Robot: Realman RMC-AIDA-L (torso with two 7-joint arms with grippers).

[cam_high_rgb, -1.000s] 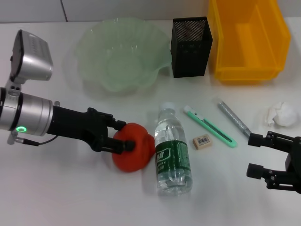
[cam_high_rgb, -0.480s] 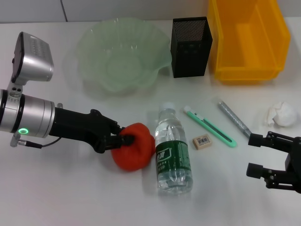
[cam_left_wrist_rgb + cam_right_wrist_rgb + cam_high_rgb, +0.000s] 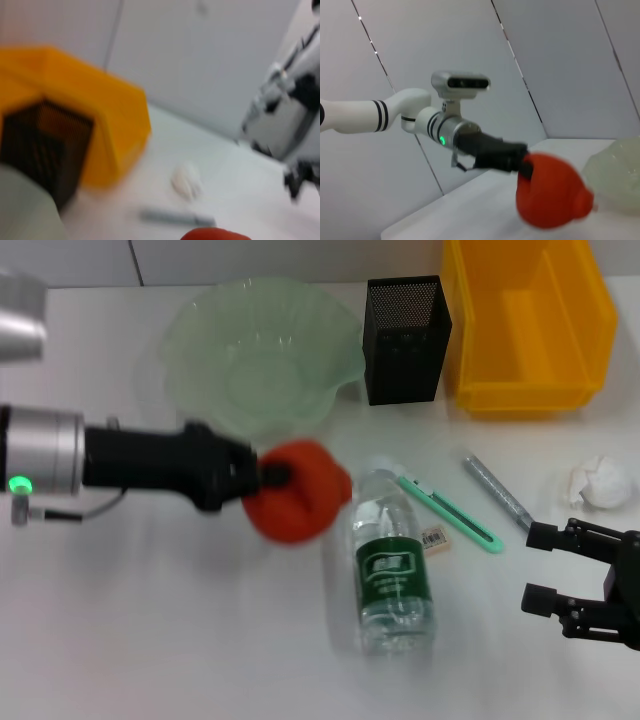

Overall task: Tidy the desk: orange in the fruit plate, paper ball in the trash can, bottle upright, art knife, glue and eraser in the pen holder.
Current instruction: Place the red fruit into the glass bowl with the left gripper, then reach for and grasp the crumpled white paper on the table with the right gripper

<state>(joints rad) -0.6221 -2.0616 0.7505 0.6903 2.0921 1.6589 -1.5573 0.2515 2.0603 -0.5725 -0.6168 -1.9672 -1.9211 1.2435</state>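
My left gripper is shut on the orange and holds it above the table, just in front of the pale green fruit plate. The orange also shows in the right wrist view. The clear bottle with a green label lies on its side. The eraser is partly hidden by the bottle. The green art knife and the grey glue stick lie to its right. The paper ball sits at the right edge. The black mesh pen holder stands at the back. My right gripper is open and empty at the front right.
A yellow bin stands at the back right beside the pen holder. In the left wrist view I see the bin, the pen holder, the paper ball and the glue stick.
My left gripper closed on the orange and lifted it. The bottle rolled to the right, over part of the eraser. The right arm stayed still.
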